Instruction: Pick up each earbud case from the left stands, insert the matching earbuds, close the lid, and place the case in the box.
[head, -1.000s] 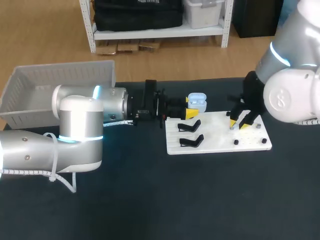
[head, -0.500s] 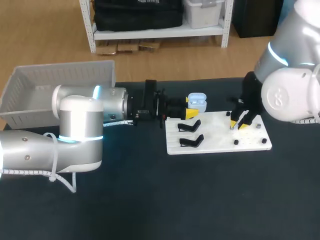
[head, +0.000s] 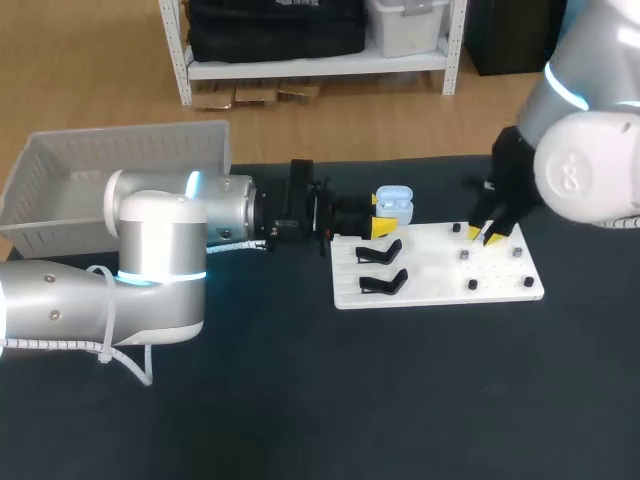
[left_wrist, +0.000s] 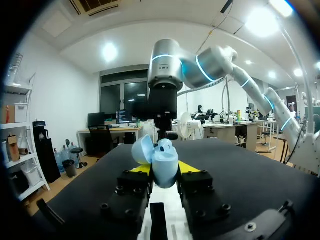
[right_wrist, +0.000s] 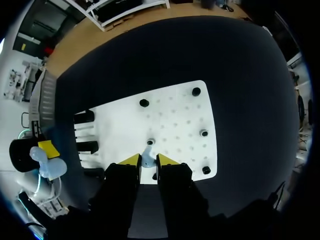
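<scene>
Holding the open case (left_wrist: 164, 169) clamped steady, the left gripper (head: 381, 227) seemingly presents it — ready for the earbud (right_wrist: 147, 160) the right gripper (head: 482, 236) pinches between its 2 fingers above the board (head: 440, 285).

Left claw (head: 380, 226) grips the open earbud case (head: 394, 204) at the white board's (head: 440, 278) eleven o'clock; right claw (head: 482, 235), seemingly pinched, hangs at one o'clock.

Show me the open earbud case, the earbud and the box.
earbud case (left_wrist: 165, 170): left wrist view, its lower shell.
earbud (right_wrist: 147, 159): right wrist view, its white body.
box (head: 130, 132): head view, its far rim.
</scene>
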